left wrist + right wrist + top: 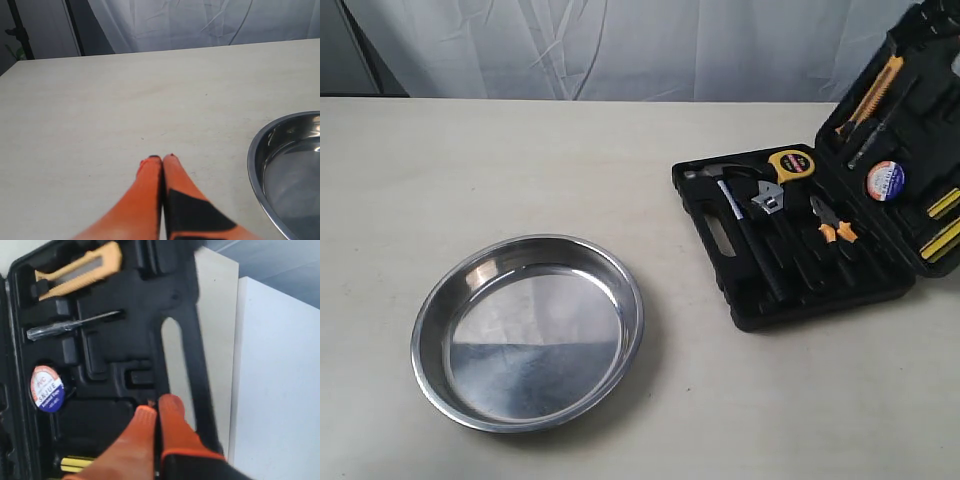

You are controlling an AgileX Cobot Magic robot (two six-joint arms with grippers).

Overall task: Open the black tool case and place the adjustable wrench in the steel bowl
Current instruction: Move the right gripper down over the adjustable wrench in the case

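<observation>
The steel bowl [528, 335] sits empty at the front left of the table. The black tool case [718, 236] lies open at the right, its lid [912, 62] tilted back. The adjustable wrench [767, 201] rests in the tray between the hammer [752, 235] and the orange-handled pliers [834, 226]. Neither gripper shows in the exterior view. My left gripper [162, 159] is shut and empty over bare table, beside the bowl's rim [255, 165]. My right gripper [159, 407] is shut, its tips against the lid's inner face [125, 350] by the handle cut-out.
A yellow tape measure [792, 163] sits in the tray. The lid holds a utility knife [80, 267], a screwdriver [70, 326], a tape roll [47, 388] and yellow-handled tools [945, 225]. A white curtain hangs behind the table.
</observation>
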